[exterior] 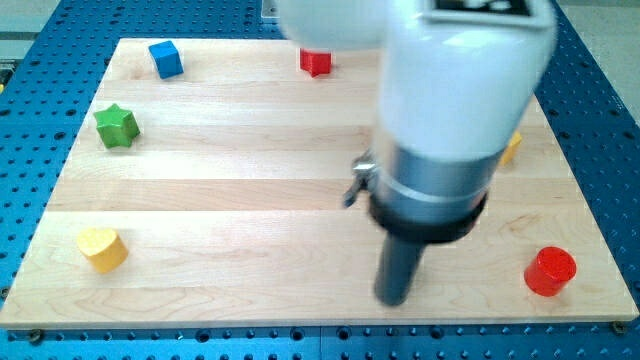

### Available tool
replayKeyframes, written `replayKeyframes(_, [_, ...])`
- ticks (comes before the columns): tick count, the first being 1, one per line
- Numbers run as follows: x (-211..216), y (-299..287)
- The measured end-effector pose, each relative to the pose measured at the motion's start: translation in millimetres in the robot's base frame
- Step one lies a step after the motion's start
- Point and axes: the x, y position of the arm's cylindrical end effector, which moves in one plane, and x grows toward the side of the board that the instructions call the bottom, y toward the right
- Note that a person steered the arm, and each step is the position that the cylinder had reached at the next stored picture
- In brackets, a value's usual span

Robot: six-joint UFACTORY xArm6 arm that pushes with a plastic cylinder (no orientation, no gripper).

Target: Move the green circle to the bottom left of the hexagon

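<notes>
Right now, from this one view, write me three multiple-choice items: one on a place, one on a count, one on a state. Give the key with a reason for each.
1. Where does the green star lie?
A. Near the view's left edge, in the upper half
B. At the view's bottom right corner
C. At the view's top right corner

2. How many red blocks show?
A. One
B. Two
C. Four

3. How does my tip stand?
A. Pressed against a block
B. Apart from every block
C. Hidden from view

Key:
1. A, since the star sits by the left edge, above the middle.
2. B, since there is a red block at the view's top and a red cylinder at the bottom right.
3. B, since the tip shows near the bottom centre with no block touching it.
</notes>
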Motion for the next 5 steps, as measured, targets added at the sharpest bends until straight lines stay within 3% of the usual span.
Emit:
replayKeyframes(1, [-75,1])
replayKeyframes(2, [-107,30])
replayKeyframes(4, [-96,44])
replayKeyframes(5, [-125,65])
